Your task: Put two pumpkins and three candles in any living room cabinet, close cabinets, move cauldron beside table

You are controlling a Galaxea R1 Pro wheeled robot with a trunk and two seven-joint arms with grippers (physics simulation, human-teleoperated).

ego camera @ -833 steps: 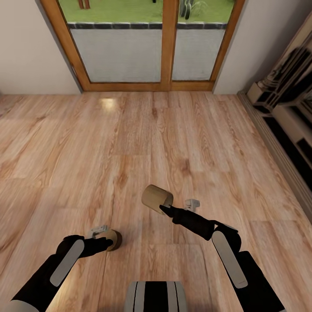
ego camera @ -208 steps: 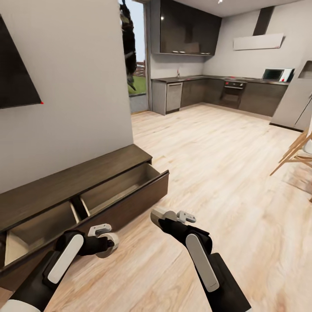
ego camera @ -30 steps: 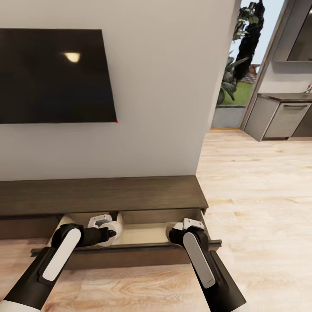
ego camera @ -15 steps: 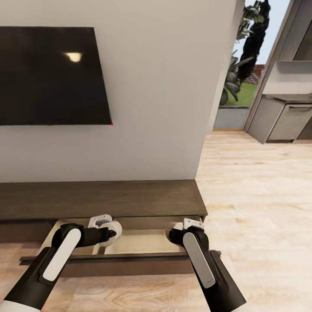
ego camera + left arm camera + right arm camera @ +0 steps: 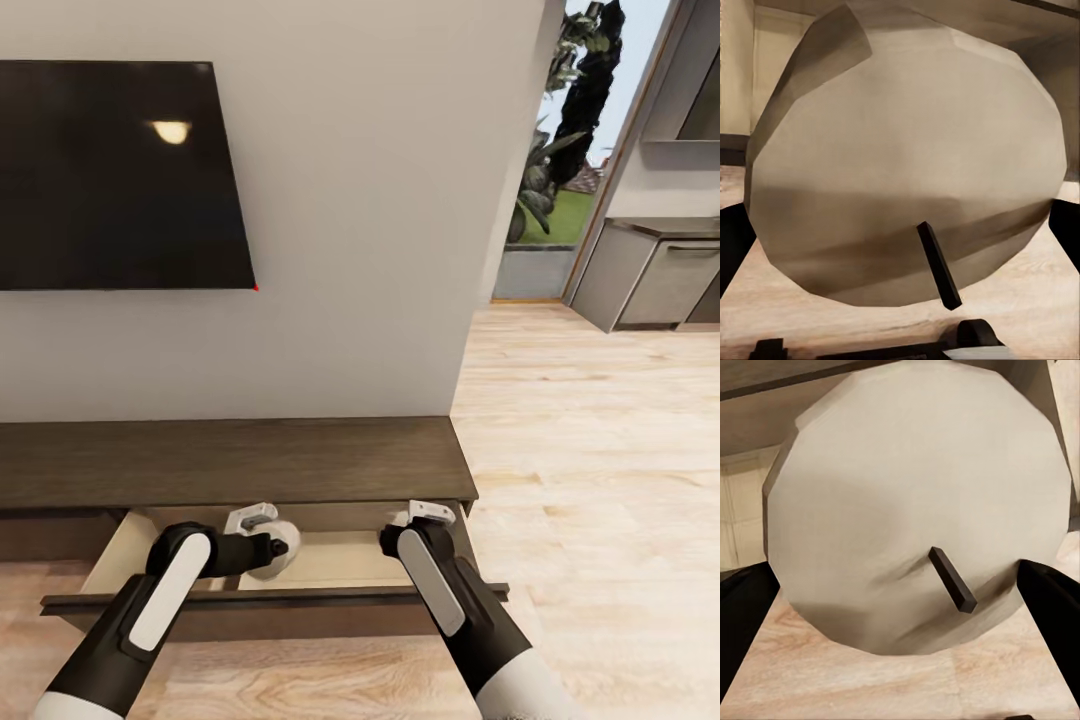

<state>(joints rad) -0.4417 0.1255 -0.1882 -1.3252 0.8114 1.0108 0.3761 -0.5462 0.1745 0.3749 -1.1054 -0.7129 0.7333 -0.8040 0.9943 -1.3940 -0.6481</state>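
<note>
The dark-brown cabinet point(image 5: 230, 460) runs along the wall under the TV, with one pale-lined drawer point(image 5: 335, 555) pulled out toward me. My left gripper point(image 5: 278, 546) is shut on a pale candle point(image 5: 285, 550), held over the open drawer near its middle. In the left wrist view the candle point(image 5: 907, 165) shows its dark wick, with a black finger point(image 5: 733, 244) at either side. My right gripper point(image 5: 400, 524) hangs over the drawer's right part, shut on a second candle point(image 5: 915, 510) with a short wick. My right forearm covers most of that candle in the head view.
A black TV point(image 5: 110, 175) hangs on the white wall above the cabinet. Light wood floor point(image 5: 600, 450) stretches to the right toward an opening with grey kitchen cabinets point(image 5: 650, 275) and plants outside. The drawer's dark front point(image 5: 300, 600) juts out just ahead of my arms.
Over the last second both arms reached a little farther over the open drawer, the left gripper shifting right. Earlier I carried both candles here from the floor by the glass doors.
</note>
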